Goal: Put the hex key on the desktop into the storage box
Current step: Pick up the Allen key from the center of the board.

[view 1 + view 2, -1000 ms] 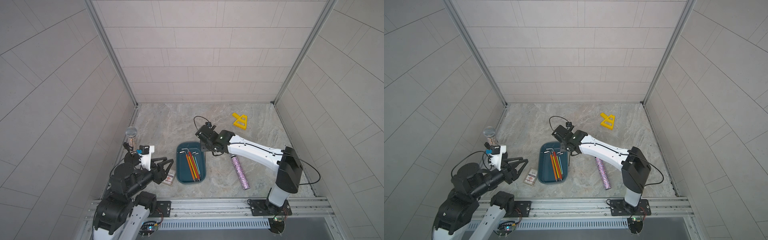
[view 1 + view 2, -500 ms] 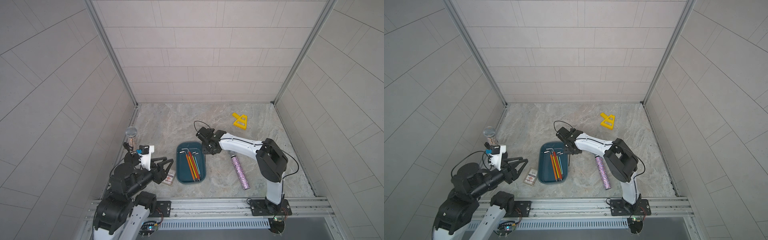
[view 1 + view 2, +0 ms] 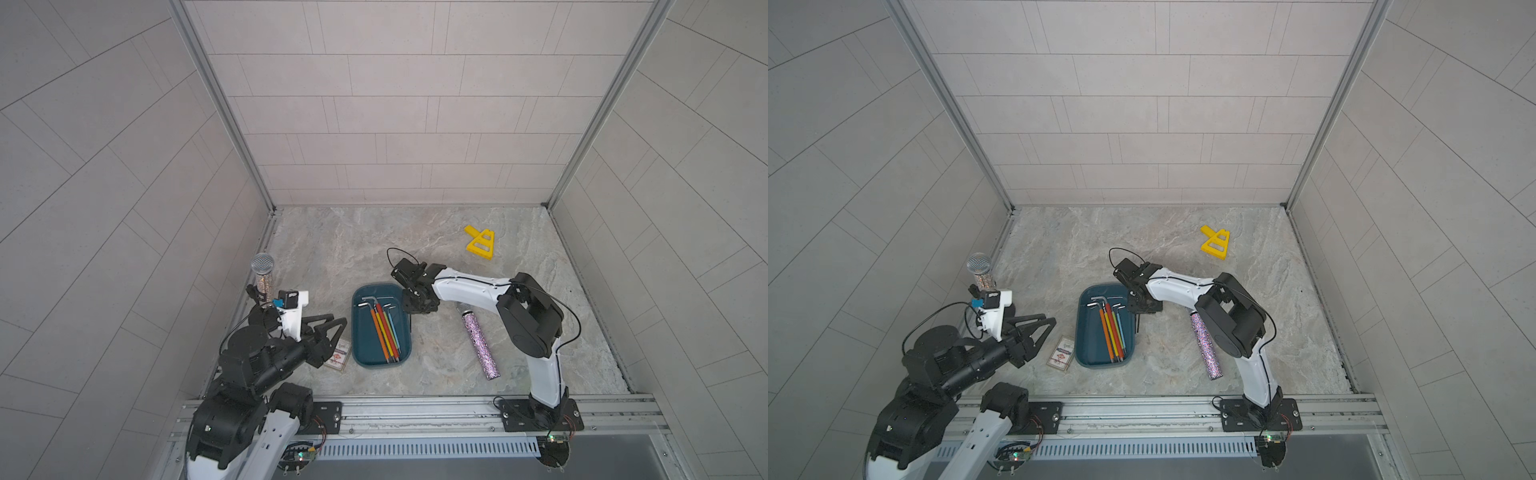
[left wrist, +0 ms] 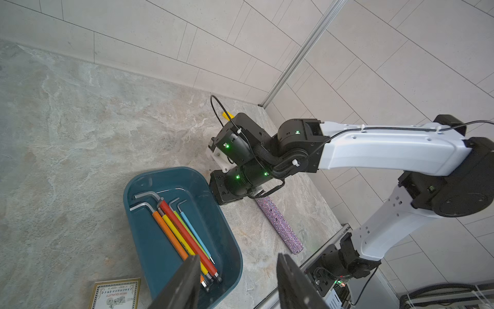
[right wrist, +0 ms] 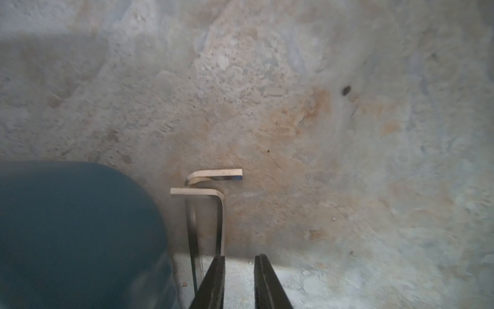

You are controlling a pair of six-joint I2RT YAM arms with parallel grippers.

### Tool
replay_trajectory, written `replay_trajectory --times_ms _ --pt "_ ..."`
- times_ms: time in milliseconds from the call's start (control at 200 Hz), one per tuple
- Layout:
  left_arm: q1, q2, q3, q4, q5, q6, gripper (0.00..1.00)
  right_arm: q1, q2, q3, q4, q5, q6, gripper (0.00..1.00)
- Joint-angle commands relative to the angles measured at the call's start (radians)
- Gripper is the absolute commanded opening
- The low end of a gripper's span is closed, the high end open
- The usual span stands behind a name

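Right gripper (image 5: 239, 256): your fingers barely apart, empty, aimed at hex keys (image 5: 197, 191) beside storage box (image 5: 74, 227).
Left gripper (image 4: 238, 256): wide apart, idle.

The words "HIGH QUALITY" can be read on a small card (image 4: 115, 294) with an ornate printed border, seen in the left wrist view, where they are shown inverted. The finer lines and the emblem printed with them are too small to be made out. In both top views the card (image 3: 338, 354) (image 3: 1061, 353) is seen lying flat at about 8 o'clock of the storage box (image 3: 362, 345), just beside it. Its print is unreadable there.
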Motion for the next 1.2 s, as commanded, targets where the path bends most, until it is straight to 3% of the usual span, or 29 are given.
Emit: replay_trajectory --times_ms 0,500,1196 --pt "0.006 -0.008 -0.008 0.025 0.012 0.012 0.53 0.008 0.017 0.018 -0.006 -0.005 0.003 0.25" --pt "0.009 -0.010 -0.007 0.025 0.014 0.012 0.53 0.024 -0.012 0.034 -0.024 0.046 -0.006 0.25" --pt "0.010 -0.010 -0.008 0.026 0.014 0.013 0.53 0.004 0.083 0.083 -0.054 0.040 -0.002 0.23"
